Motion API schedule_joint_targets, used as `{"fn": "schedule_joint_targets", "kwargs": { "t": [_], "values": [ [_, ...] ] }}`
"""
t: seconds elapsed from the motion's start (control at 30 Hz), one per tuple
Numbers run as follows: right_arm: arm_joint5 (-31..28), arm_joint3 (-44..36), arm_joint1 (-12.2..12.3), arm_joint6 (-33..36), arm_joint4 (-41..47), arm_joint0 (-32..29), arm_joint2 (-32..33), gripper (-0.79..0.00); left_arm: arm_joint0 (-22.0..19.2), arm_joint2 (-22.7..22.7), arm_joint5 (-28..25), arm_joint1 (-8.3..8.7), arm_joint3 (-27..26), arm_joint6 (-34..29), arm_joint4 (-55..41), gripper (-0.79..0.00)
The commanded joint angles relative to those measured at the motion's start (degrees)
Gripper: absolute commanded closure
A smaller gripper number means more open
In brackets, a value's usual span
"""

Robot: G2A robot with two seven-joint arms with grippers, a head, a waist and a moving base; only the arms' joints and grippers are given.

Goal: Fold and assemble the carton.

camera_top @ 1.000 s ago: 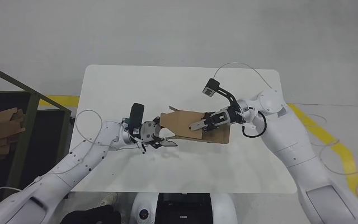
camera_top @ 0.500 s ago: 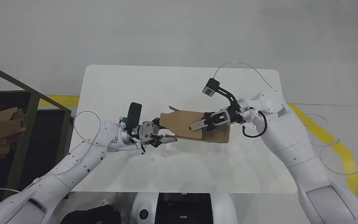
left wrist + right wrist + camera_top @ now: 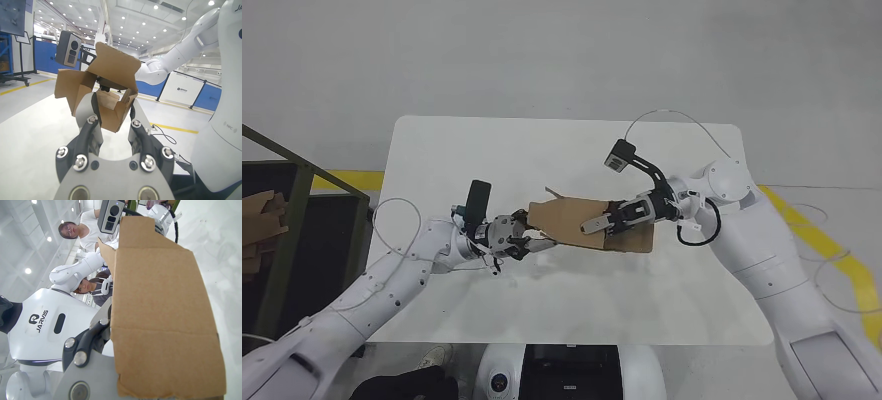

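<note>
Cardboard carton (image 3: 552, 218) unmoved, left fingers (image 3: 85, 108) edged back

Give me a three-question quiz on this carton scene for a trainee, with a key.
1. True or false: the left gripper is shut tight.
2. The carton is: A) lying on the floor; B) partly folded, flaps open, over the table; C) sealed with tape.
3. Which arm's gripper has a finger lying along the carton's top panel in the top view?
Key: 1 false, it is open; 2 B; 3 the right gripper.
</note>
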Motion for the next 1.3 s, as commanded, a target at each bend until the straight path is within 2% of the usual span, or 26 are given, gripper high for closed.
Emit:
{"fn": "schedule_joint_targets", "kwargs": {
  "t": [0.0, 0.77, 1.27],
  "values": [
    [0.0, -0.2, 0.0, 0.1, 0.1, 0.0, 0.0, 0.0, -0.2, 0.4, 0.0, 0.12, -0.2, 0.0, -0.5, -0.336],
    [0.6, -0.7, 0.1, 0.4, -0.2, 0.2, 0.0, 0.0, -2.1, 3.5, 0.0, 0.87, 1.4, 0.0, -6.3, -0.305],
    [0.5, -0.9, 0.1, 0.2, -0.2, 0.2, 0.0, 0.0, -4.7, 5.1, 0.0, 0.32, 1.0, 0.0, -0.8, -0.317]
  ]
}}
